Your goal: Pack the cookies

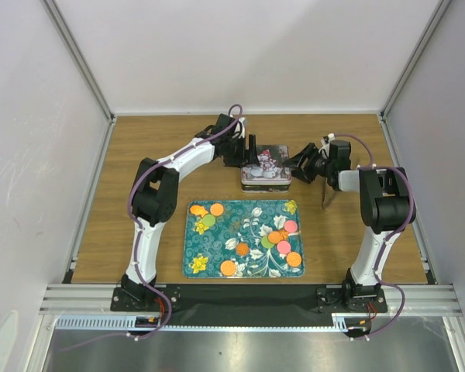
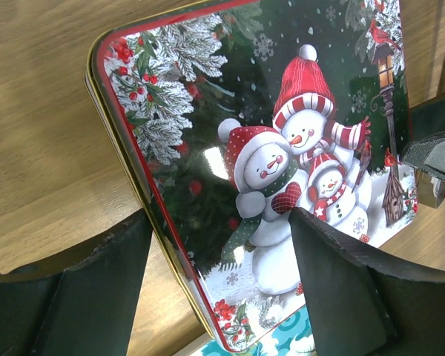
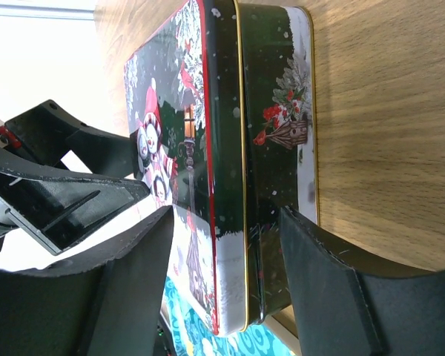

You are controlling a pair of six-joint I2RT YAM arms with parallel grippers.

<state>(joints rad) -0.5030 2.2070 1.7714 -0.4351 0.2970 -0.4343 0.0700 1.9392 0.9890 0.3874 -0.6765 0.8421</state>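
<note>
Cookies [image 1: 276, 237] are all lying on the teal tray [image 1: 217, 244], none in the tin. The tray is sitting mid-tabletop twd the near edge. Three cookies (orange flower shape, orange disc, green disc) are bunching at the tray's far-left corner. A bigger group of orange, pink & green ones is sitting along its right side. Two more orange ones are lying nr the near edge, left of centre.

The snowman tin [image 1: 266, 167] is resting on the table [image 1: 139, 155], just beyond the tray's far edge, right of centre, w/ lid on. The lid is showing three snowmen, a lamp post & holly, w/ a red & gold rim.

L gripper [image 1: 244, 147] is reaching in over the tin's far-left side. In the L wrist view its jaws are standing well apart [image 2: 215, 282], one finger [image 2: 67, 289] hanging outside the tin's rim over bare wood, the other [image 2: 348, 297] over the lid picture. It isn't clamping anything. A strip of teal tray is showing at the bottom of this view.

R gripper [image 1: 294, 167] is coming at the tin's right end from the side. In the R wrist view its jaws are also apart [image 3: 226, 282], straddling the tin's end wall. One finger [image 3: 126, 289] is on the lid-top side, the other [image 3: 326, 297] on the table side. Can't tell if either pad is touching metal. The L gripper's black fingers are showing at the left of this view, over the lid.
</note>
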